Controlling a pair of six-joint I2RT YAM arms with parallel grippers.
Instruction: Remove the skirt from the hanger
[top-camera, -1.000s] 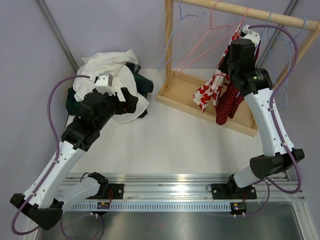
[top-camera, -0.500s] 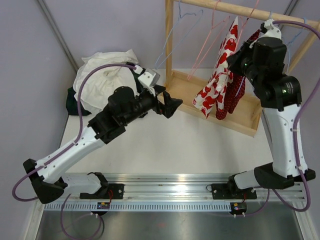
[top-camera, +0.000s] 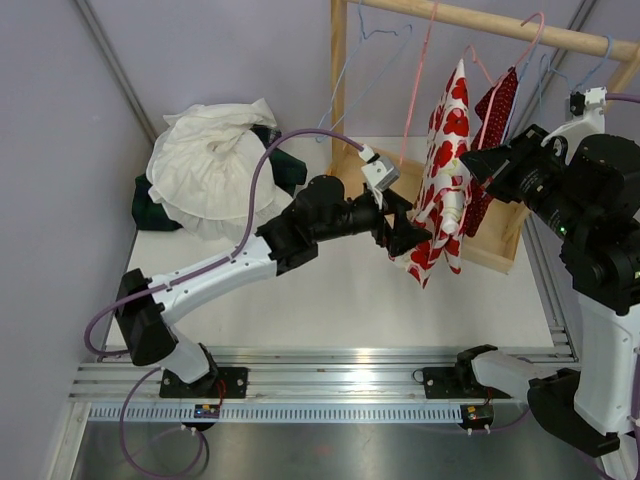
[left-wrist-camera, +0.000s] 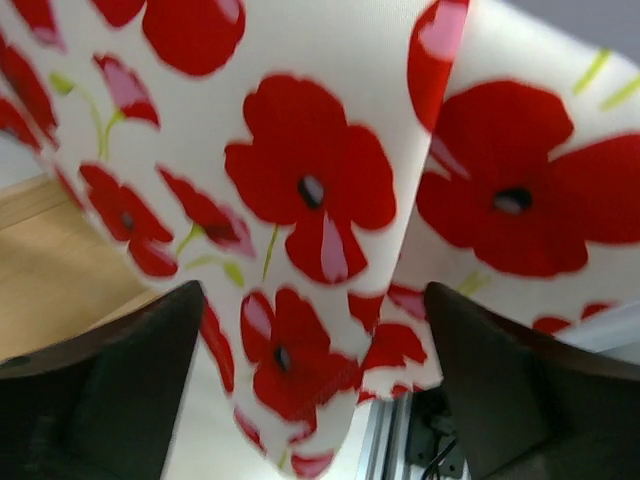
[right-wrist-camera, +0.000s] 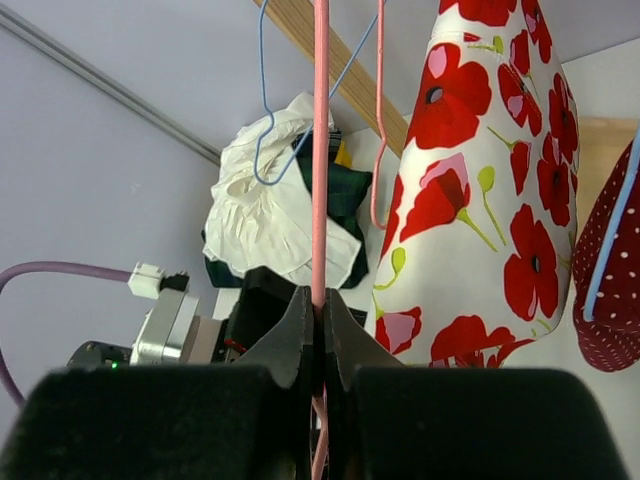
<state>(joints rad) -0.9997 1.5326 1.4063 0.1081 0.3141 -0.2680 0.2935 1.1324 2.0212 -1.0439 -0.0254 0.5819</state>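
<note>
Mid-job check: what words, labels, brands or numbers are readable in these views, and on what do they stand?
No readable text in any view.
The skirt shows only a red poppy print, no lettering.
The pink hanger is bare wire, unmarked.
The small tags by the front rail are too small to read.

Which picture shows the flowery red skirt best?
The top view: the skirt shows top to bottom there, hanging by the wooden rack, the open left gripper near its hem. The left wrist view gives only a blurry close-up of fabric. The right wrist view shows most of it, beside the pink hanger the right gripper pinches.
</note>
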